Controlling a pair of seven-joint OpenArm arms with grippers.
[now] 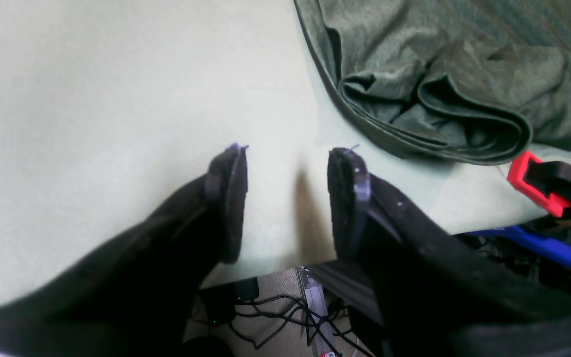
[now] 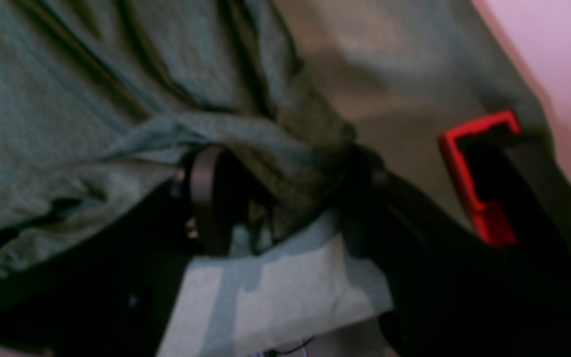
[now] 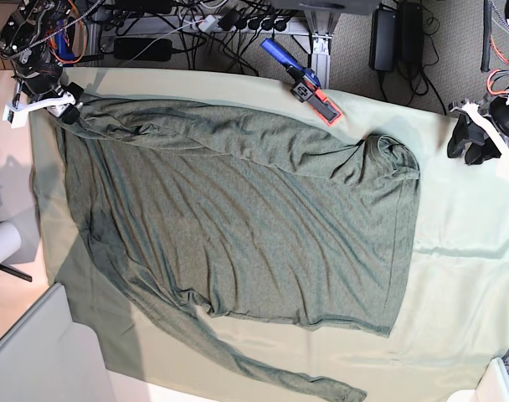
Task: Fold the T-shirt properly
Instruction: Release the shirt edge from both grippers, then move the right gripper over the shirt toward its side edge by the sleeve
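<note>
From the left wrist camera, the left end effector (image 1: 288,158) hangs over the pale sage-green sheet (image 1: 117,99) near the bench edge, its two dark fingers (image 1: 231,198) set well apart with only bare sheet between them and nothing held. Up and to the right, a bunched, folded edge of the T-shirt (image 1: 439,99) lies on the sheet, apart from the fingers. A red-and-black clamp (image 1: 553,188) with a blue handle (image 1: 538,243) sits at the sheet's edge just below that fold, and cables (image 1: 285,317) trail on the floor beneath.

Seen from the right wrist camera, the picture is blurred. The right end effector (image 2: 275,198) is buried in grey-green T-shirt fabric (image 2: 92,99), with a ridge of cloth gathered between its dark fingers (image 2: 206,198); the fingers look pressed onto that ridge. A red bracket-shaped piece (image 2: 469,178) shows to the right; what it belongs to is unclear.

Over the whole bench, the base camera shows the T-shirt (image 3: 238,226) spread nearly flat across the sheet (image 3: 464,285), one long sleeve trailing to the lower edge. The right end effector (image 3: 66,109) sits at the shirt's top-left corner, touching the fabric. The left end effector (image 3: 472,142) rests at the far right, off the shirt. The clamp (image 3: 309,88) grips the sheet's top edge.
</note>
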